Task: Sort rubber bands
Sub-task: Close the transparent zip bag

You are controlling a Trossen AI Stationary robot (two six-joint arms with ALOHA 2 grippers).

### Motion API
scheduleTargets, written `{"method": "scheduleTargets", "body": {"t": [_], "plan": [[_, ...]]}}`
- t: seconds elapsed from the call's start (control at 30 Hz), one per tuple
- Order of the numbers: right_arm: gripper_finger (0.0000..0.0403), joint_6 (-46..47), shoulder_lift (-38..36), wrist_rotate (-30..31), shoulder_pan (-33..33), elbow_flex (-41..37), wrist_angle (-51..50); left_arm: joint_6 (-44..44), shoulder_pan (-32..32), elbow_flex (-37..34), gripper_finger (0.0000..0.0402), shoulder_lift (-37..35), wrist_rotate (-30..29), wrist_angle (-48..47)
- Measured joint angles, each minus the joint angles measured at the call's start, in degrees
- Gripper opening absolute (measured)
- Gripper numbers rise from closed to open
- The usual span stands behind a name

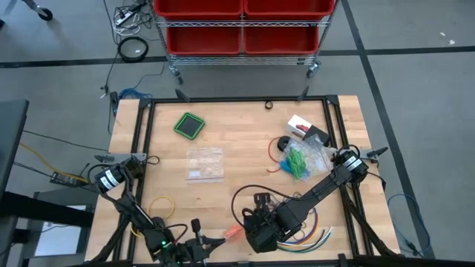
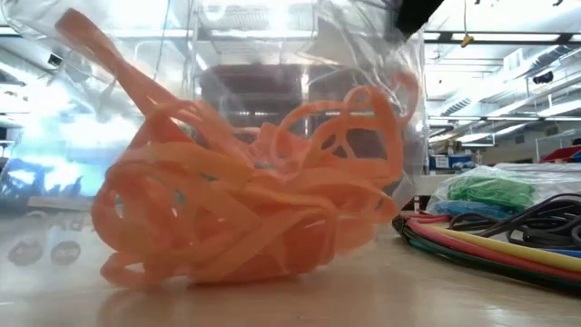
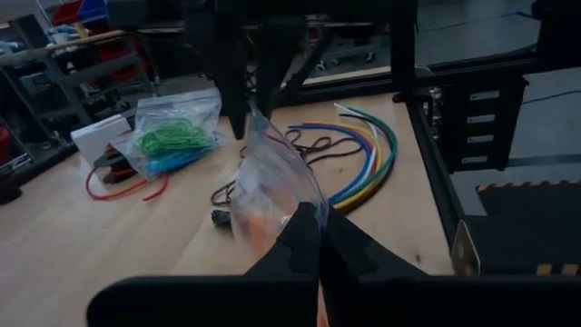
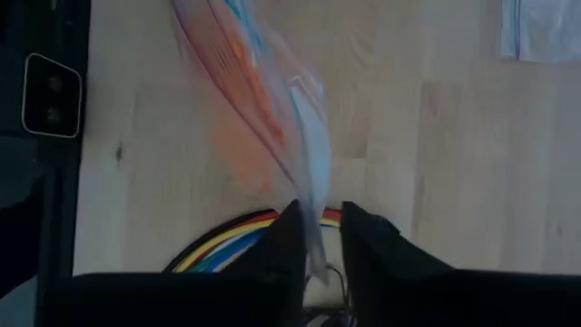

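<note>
- Bagging the orange rubber bands [image 2: 227,218] is the step in hand; they sit in a clear plastic bag [image 3: 272,173] near the table's front edge [image 1: 223,256], beside the coloured cables [image 3: 368,159]
- Left gripper [image 3: 318,238] is pinched shut on the bag's lower edge
- Right gripper [image 4: 316,238] stands narrowly parted around the bag's top edge
- Next likely calls for freeing the bag; green and blue bands [image 3: 172,145] wait bagged near the right edge

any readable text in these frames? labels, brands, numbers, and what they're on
No text can be read in any view.
White box near the table's far right: dark and red marks on it, too small to read.
Clear bag at mid-table: no print visible.
Clear bag of orange rubber bands: coloured strip along its top edge in the right wrist view, blurred, no letters legible.
Red bins behind the table: no labels visible.
</note>
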Motion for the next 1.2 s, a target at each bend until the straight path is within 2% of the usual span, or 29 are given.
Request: {"method": "scheduleTargets", "body": {"t": [0.23, 0.4, 0.53, 0.63, 0.83, 1.2], "plan": [[0.014, -0.11, 0.02, 0.01, 0.04, 1.53, 0.06, 0.08, 0.11, 0.0, 0.0001, -0.01, 0.17, -1.43], [0.0172, -2.56, 0.02, 0.05, 0.07, 5.94, 1.74, 0.56, 0.27, 0.0, 0.0001, 0.0, 0.2, -1.79], [0.0176, -5.86, 0.0, -1.9, -0.01, 7.21, 9.54, 1.42, 1.04, 0.0, 0.0, -0.24, 0.53, -1.97], [0.0172, -6.69, 0.36, -3.93, -0.42, 7.04, 14.14, 1.53, 2.14, 0.04, 0.0, -0.72, 2.92, -2.06], [0.0159, -6.4, 0.57, -4.39, -1.23, 5.66, 15.98, 1.44, 3.97, 0.04, 0.0, -0.72, 6.72, -2.0], [0.0144, -6.84, 4.25, -5.89, -1.25, 5.38, 15.86, 5.95, 5.45, 1.93, 0.0002, -0.72, 7.89, -0.31]]}}
